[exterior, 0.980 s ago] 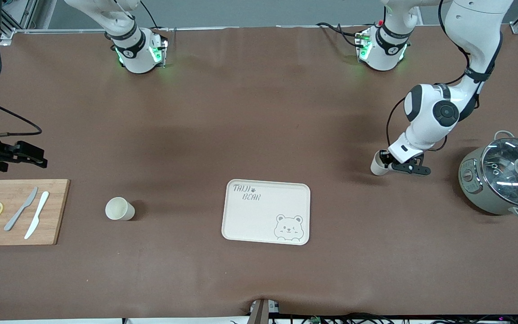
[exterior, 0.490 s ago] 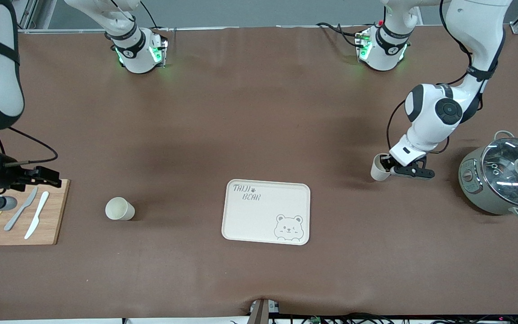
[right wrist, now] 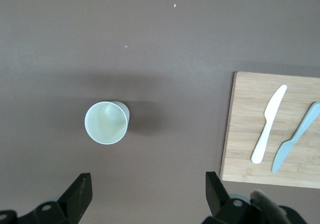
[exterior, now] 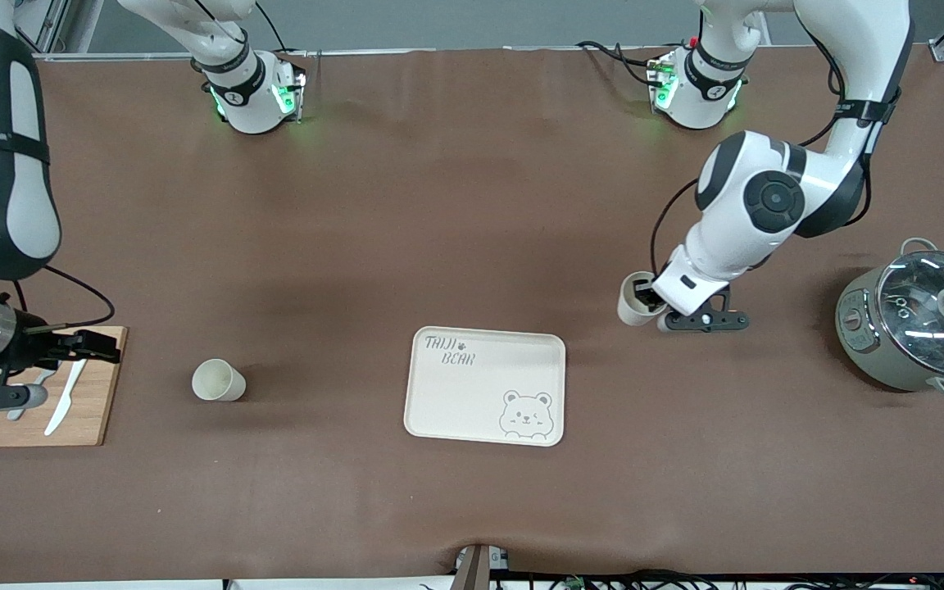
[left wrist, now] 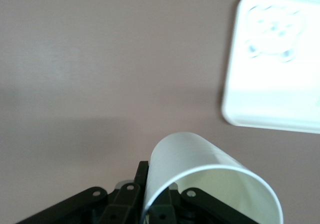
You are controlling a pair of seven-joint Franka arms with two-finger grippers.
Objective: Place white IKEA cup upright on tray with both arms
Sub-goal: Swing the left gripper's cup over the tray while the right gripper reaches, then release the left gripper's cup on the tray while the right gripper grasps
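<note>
My left gripper (exterior: 651, 301) is shut on the rim of a white cup (exterior: 633, 300) and holds it mouth up over the table, beside the tray's corner toward the left arm's end. In the left wrist view the fingers (left wrist: 143, 178) pinch the cup's wall (left wrist: 200, 159), with the cream bear tray (left wrist: 272, 84) ahead. The tray (exterior: 484, 385) lies flat mid-table. A second white cup (exterior: 216, 381) stands upright toward the right arm's end; it also shows in the right wrist view (right wrist: 106, 122). My right gripper (exterior: 62, 369) (right wrist: 147, 194) is open and empty over the cutting board's edge, short of that cup.
A wooden cutting board (exterior: 87, 410) with two knives (right wrist: 267, 124) and lemon slices lies at the right arm's end. A grey pot with a glass lid (exterior: 919, 319) stands at the left arm's end.
My left gripper has carried its cup toward the tray. My right gripper has come down over the cutting board's edge, toward the second cup.
</note>
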